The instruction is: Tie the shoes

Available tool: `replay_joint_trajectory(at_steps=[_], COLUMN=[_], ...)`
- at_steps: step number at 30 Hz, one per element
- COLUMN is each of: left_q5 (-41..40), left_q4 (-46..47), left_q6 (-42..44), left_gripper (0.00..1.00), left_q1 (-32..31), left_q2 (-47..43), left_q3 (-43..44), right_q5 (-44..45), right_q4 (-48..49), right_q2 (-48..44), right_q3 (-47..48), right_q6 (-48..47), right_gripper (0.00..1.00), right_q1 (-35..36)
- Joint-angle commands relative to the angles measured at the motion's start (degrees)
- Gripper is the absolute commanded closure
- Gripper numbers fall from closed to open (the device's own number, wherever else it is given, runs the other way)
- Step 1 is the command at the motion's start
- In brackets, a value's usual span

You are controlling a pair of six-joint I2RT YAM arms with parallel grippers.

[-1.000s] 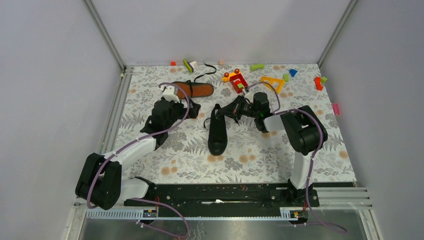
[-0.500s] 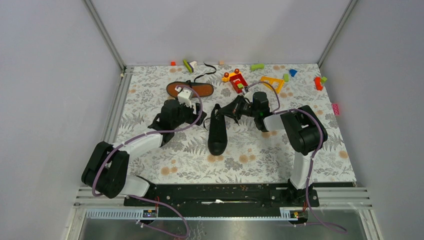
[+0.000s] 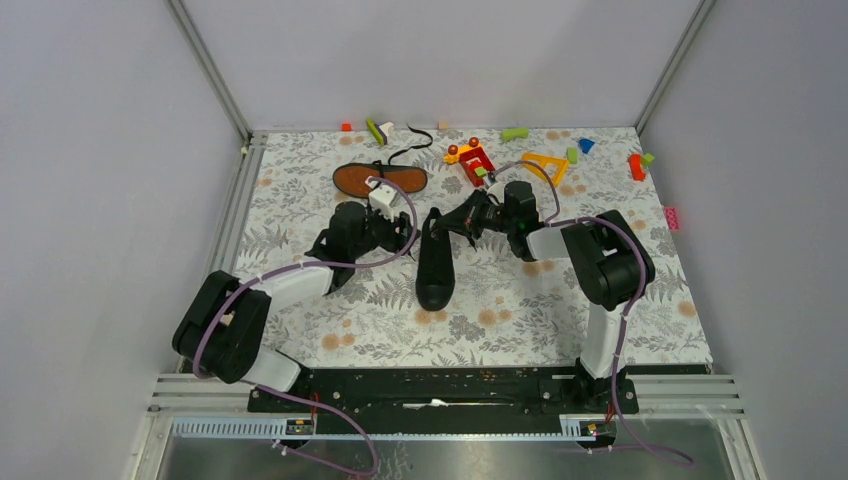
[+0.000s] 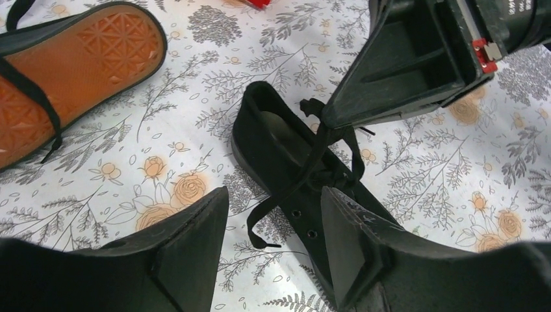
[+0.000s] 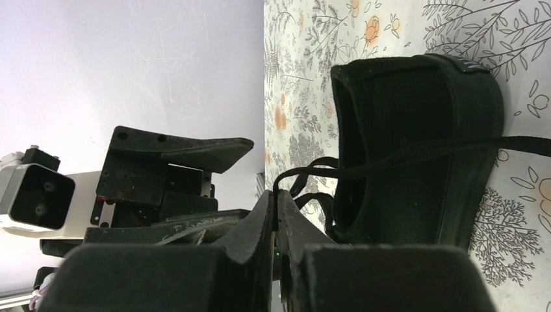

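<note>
laces loose, one end pinched, no knot yet

near the middle of the floral-print bench (image 3: pixel 520 300) stands an upright black low-top canvas sneaker (image 3: pixel 435 265), toe toward the near edge and heel toward the far edge. the right hand (image 5: pixel 274 203) has its two fingers pressed together on a thin black lace (image 5: pixel 390 157) of that sneaker, just beside the heel opening. the lace runs slack from the pinch across the collar. the left hand (image 4: pixel 273 244) hovers just beside the shoe on its left, fingers spread apart and holding nothing. from its wrist view i can see the other loose lace end (image 4: pixel 273 200) trailing off the eyelets toward the bench. the second black sneaker with the flat orange-brown sole (image 3: pixel 380 180) lies overturned nearer the far left corner, sole up, well apart from both hands. small colourful plastic toy blocks (image 3: pixel 470 160) are scattered along the far edge.

as i judge it, the job is barely begun. one lace end is gripped and the other is not yet picked up. i see no crossing, loop or knot on the upright shoe. what's left looks like nearly everything: take the free end, cross and pull, form the bow, then turn the overturned shoe upright and do the same there.
</note>
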Motion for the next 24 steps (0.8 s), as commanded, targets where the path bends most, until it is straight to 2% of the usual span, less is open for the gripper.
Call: replay_joint_trajectory(at_steps=[1, 4, 9, 19, 24], left_q5=[4.39, 6.28, 8.47, 7.15, 7.75], left_q4=[3.37, 3.49, 8.57, 10.75, 10.01], left_q6=[3.93, 4.7, 3.73, 7.2, 6.87], left_gripper=[0.4, 0.41, 0.44, 0.51, 0.58], left_q1=[-0.46, -0.6, -0.92, -1.04, -0.52], left_q2=[0.99, 2.9, 5.04, 8.55, 9.98], left_q3=[1.51, 2.79, 2.23, 3.13, 4.51], right_q5=[-0.54, -1.32, -0.36, -0.27, -0.35], right_q4=[2.91, 6.92, 4.98, 5.79, 5.84], right_q2=[1.33, 2.09, 0.03, -0.98, -1.39], right_q3=[2.06, 1.98, 1.02, -0.11, -0.48], right_q6=[0.0, 3.32, 1.39, 1.64, 1.36], right_gripper=[1.0, 1.0, 1.0, 1.0, 1.0], right_q1=[0.04, 0.0, 0.04, 0.0, 0.0])
